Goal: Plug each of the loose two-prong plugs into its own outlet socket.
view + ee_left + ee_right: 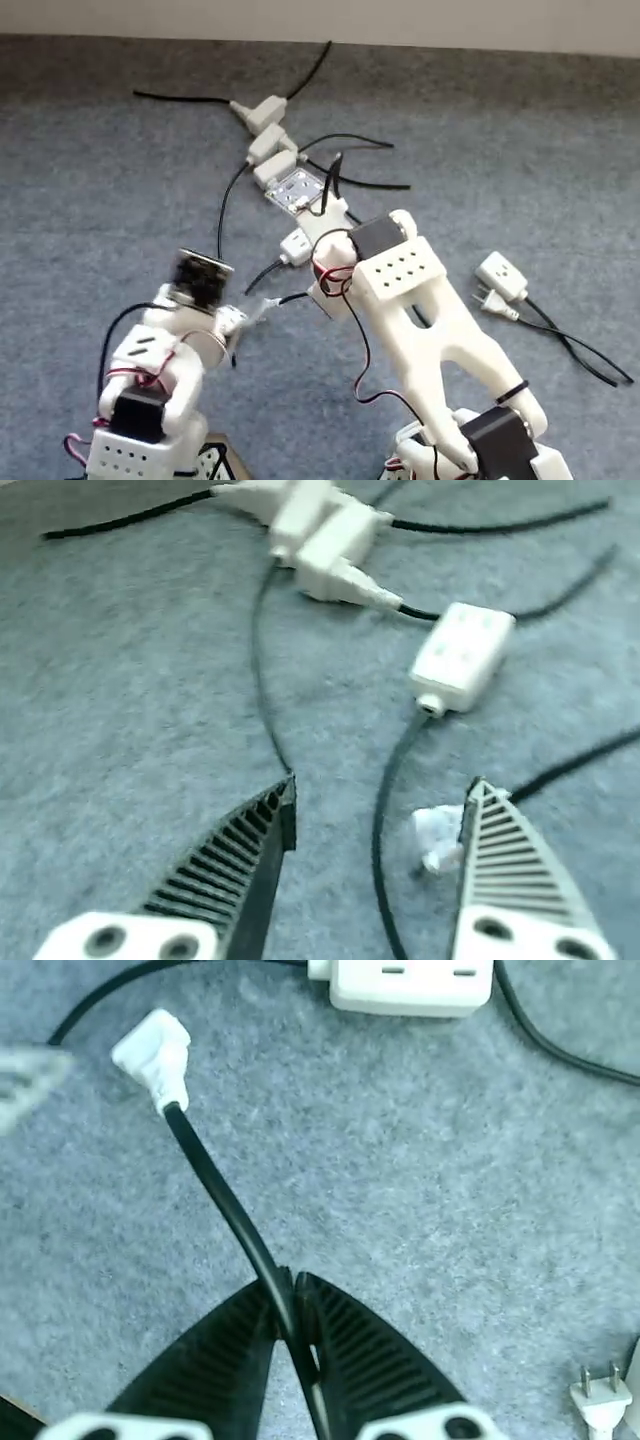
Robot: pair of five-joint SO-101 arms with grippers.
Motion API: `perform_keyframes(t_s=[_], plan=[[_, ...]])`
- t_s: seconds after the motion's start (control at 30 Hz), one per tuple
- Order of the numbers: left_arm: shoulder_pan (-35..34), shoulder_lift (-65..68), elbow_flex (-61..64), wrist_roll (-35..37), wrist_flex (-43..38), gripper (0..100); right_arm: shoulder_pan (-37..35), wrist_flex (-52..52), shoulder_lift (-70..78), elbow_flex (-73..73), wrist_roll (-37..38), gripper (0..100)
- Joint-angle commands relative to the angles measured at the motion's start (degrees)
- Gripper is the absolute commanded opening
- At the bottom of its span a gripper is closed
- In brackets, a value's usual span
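A small white two-prong plug [152, 1055] sat at the end of its black cord [225, 1200], near a white outlet socket [410, 980] showing two slots. Well apart, a second plug [500, 306] lay with bare prongs just beside another white socket [502, 275].

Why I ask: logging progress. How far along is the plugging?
Done: the chained white plastic plugs look joined. In hand: the right gripper is shut on the thin black cable of a small white plug lying loose by the open left gripper. Left: that plug and the white two-prong plug with bare prongs are unplugged; the white rectangular outlet block shows empty slots.
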Motion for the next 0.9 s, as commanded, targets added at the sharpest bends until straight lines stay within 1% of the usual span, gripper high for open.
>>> perform_keyframes(t_s=[0.0, 0.1, 0.2, 0.3, 0.37, 0.43, 0.5, 0.53, 0.6, 0.73, 0.87], plan=[[9.5, -0.4, -1.5, -3.7, 3.4, 27, 0.7, -1.5, -0.8, 1.5, -0.9, 0.8], [11.2, -0.4, 0.5, -4.1, 4.0, 27, 0.6, -3.7, -0.9, 3.3, -1.0, 0.8], [11.2, -0.3, 3.3, -9.7, 3.9, 27, 0.5, -4.1, -0.9, 3.3, -1.0, 0.8], [11.1, -0.3, 5.1, -12.7, 3.9, 27, 0.4, -3.9, -0.9, 3.2, -1.0, 0.8], [10.9, -0.3, 5.2, -13.1, 3.9, 27, 0.4, -3.9, -0.9, 3.2, -1.0, 0.8], [8.8, -0.3, 5.4, -13.3, 3.0, 27, 0.4, -3.6, -1.0, 3.2, -1.1, 0.8], [5.9, -0.3, 7.0, -13.7, -0.5, 27, 0.4, -3.6, -1.0, 3.2, -1.1, 0.8], [5.1, -0.3, 8.0, -15.0, -2.2, 27, 0.3, -3.6, -1.0, 3.2, -1.1, 0.8], [6.3, -0.3, 8.7, -15.7, -3.2, 27, -0.5, -3.6, -1.0, 3.2, -1.2, 0.8], [7.0, -0.3, 8.7, -15.7, -3.4, 27, -2.7, -3.5, -1.0, 3.3, -3.9, 0.8], [7.4, -0.3, 8.7, -15.9, -5.4, 21, -3.2, -3.5, -1.0, 3.6, -4.0, 0.8]])
